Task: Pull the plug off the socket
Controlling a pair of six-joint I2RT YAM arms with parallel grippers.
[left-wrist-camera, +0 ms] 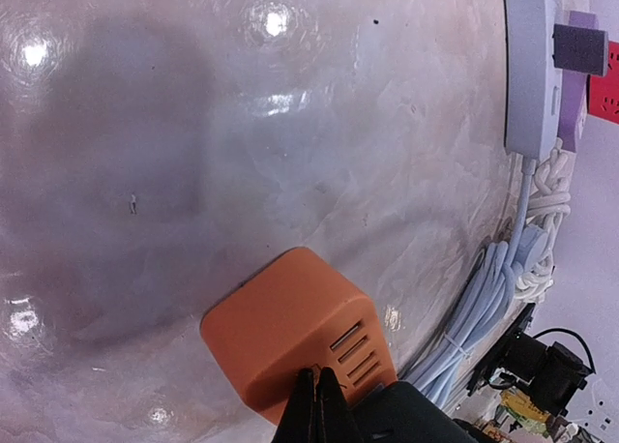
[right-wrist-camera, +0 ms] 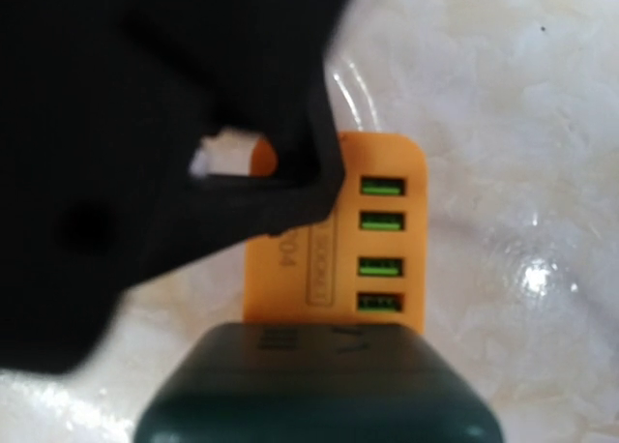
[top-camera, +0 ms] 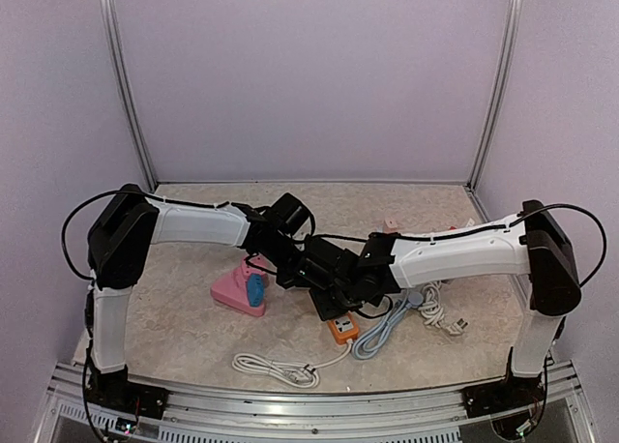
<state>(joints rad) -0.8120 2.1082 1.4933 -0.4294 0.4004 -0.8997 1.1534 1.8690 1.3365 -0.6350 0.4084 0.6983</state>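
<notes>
Pinning the socket (left-wrist-camera: 290, 337) under my clenched left tool (left-wrist-camera: 319, 404), I should draw the plug (right-wrist-camera: 221, 156) straight off it; my right tool's grip I cannot tell.

On the table (top-camera: 184, 337), the socket block (top-camera: 343, 328) is lying just below the frame's centre in the top view. A coiled cable (top-camera: 379, 332) is sitting just right of it, and another cable (top-camera: 440, 312) is bunching further right. A loose cable (top-camera: 279, 368) is trailing at the block's lower left. A small object (top-camera: 240, 290) is resting left of centre. In the left wrist view, a power strip (left-wrist-camera: 530, 66) is running down the upper right edge.
</notes>
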